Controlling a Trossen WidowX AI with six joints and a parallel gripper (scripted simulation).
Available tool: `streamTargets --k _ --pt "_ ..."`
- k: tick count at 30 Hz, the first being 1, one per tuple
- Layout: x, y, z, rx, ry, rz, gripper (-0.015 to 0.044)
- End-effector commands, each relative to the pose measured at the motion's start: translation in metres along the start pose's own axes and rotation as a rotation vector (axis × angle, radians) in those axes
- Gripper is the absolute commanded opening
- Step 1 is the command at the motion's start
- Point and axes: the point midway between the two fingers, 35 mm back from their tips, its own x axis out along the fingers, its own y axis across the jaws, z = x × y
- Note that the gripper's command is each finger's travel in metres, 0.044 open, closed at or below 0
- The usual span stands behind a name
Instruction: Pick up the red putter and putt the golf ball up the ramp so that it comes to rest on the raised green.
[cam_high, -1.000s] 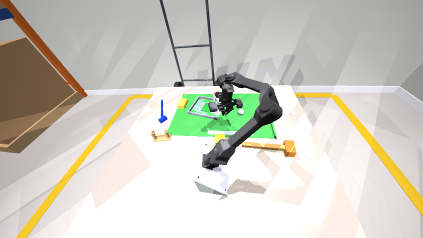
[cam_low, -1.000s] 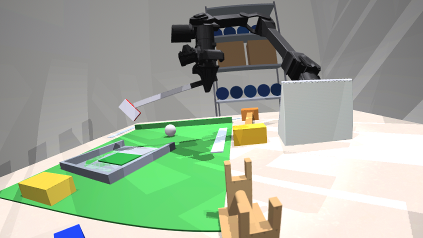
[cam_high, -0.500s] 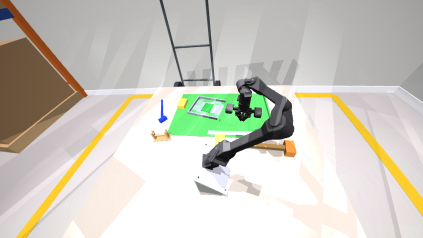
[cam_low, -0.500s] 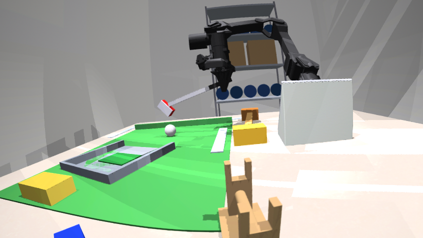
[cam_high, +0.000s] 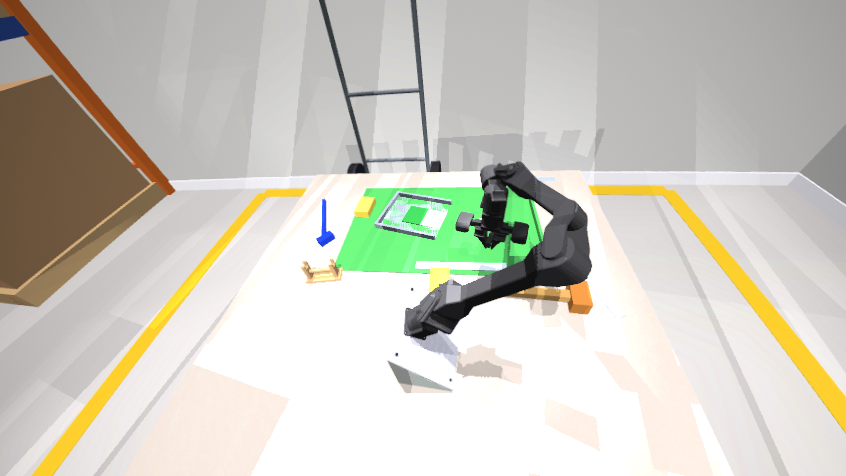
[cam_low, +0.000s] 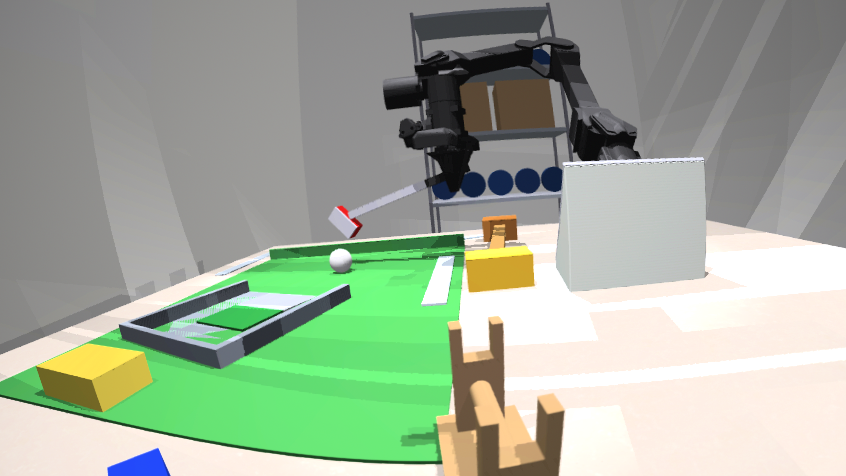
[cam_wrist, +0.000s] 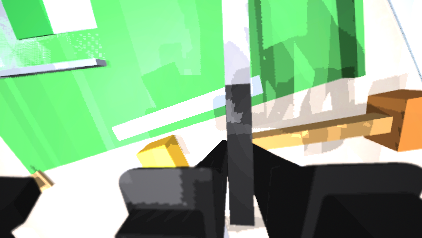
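Note:
My gripper is shut on the dark grip of the red putter. The putter hangs in the air; its pale shaft slopes down to a red and white head, which appears above the golf ball in the exterior view. The white golf ball rests on the green mat; it is hidden in the top view and not seen in the wrist view. The raised green lies inside a grey frame, with pale ramp surface around it.
A yellow block stands by the frame, another at the mat's near edge. An orange mallet, a blue mallet and a wooden rack lie outside the mat. A low green wall edges it.

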Motion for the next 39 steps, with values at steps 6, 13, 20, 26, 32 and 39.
streamTargets --k 6,13,20,26,32,39 --pt "0.024 -0.002 -0.001 0.002 -0.008 -0.005 0.0" --pt "0.032 -0.002 -0.001 0.002 -0.008 -0.005 0.0" --pt "0.043 -0.002 -0.001 0.002 -0.008 -0.005 0.0" --pt "0.052 -0.003 -0.001 0.003 -0.009 -0.006 0.0" --pt "0.05 -0.003 -0.001 0.007 -0.002 -0.005 0.0" --pt "0.051 -0.006 -0.001 0.007 -0.002 -0.005 0.0"
